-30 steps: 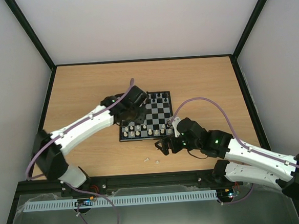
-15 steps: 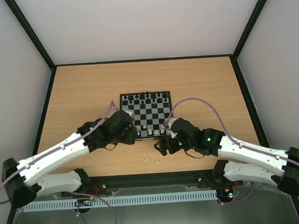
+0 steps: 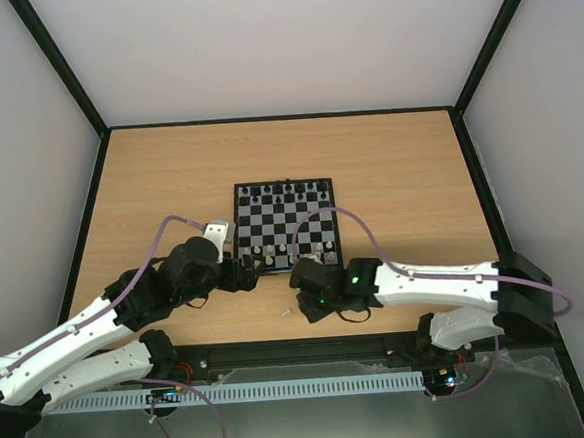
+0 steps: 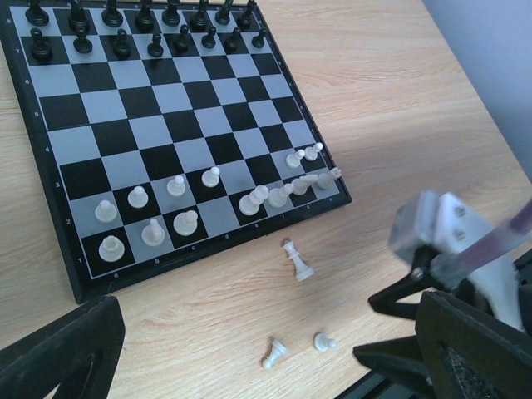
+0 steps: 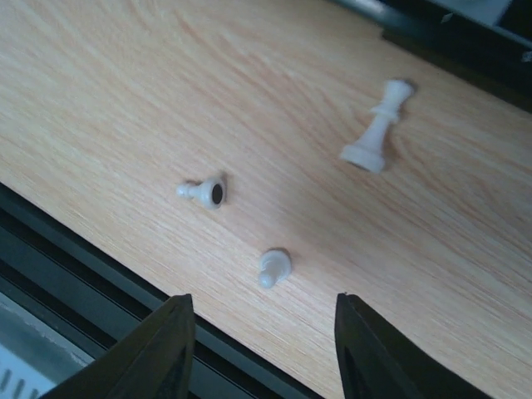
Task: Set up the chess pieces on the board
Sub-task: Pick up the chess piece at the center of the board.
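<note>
Just off the board's (image 4: pixel 166 125) near edge, three white chess pieces (image 4: pixel 175 184) lie loose on the desk (image 3: pixel 150 189). The tall piece (image 4: pixel 297 259) is on its side. Its long axis is roughly square to the board edge, with the head toward the board and the base toward the arm bases. Nearer the front rail, the lying pawn (image 5: pixel 202 192) is also on its side, head pointing left in the right wrist view and dark underside showing. I cannot tell which way the second pawn (image 5: pixel 273 268) beside it points.

On the board, white pieces are in the two near rows, with gaps. Those on the left stand upright, while a bunch toward the right corner crowds together, some leaning. The black pieces (image 4: pixel 112 17) stand along the two far rows. Small white numbers and letters run along the border, too small for me to read surely.

I see the left gripper (image 4: pixel 266 332) spread wide and empty, hovering over the desk just in front of the board. The right gripper (image 5: pixel 262 324) is partly open and grips nothing, with the second pawn just ahead of its gap.
</note>
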You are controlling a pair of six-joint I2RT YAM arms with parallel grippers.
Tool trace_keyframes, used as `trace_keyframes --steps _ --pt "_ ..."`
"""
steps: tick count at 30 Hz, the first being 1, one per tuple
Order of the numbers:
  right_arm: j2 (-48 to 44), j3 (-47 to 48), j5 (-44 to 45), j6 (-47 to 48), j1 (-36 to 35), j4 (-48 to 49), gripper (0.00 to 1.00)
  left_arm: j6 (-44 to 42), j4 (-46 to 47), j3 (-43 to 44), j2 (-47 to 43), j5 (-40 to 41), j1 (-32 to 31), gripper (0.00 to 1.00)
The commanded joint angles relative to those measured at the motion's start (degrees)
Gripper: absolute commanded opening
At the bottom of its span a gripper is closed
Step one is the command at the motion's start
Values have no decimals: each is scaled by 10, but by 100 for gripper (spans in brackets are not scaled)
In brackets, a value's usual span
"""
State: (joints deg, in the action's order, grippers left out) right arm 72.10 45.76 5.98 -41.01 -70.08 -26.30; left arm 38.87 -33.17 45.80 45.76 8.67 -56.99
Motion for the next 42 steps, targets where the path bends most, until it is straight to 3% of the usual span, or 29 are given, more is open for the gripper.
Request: trace_keyframes --steps 1,5,29,42 --pt "66 42 34 -32 -41 -53 45 5 9 -16 -26 18 -3 99" --pt "112 59 33 -39 -50 -57 35 0 0 -17 -27 17 -2 99" --pt "194 70 34 -30 -51 -43 22 -4 8 -20 -25 8 -3 99" --pt "187 77 48 -25 -49 -38 5 -5 8 -21 -25 7 -3 99"
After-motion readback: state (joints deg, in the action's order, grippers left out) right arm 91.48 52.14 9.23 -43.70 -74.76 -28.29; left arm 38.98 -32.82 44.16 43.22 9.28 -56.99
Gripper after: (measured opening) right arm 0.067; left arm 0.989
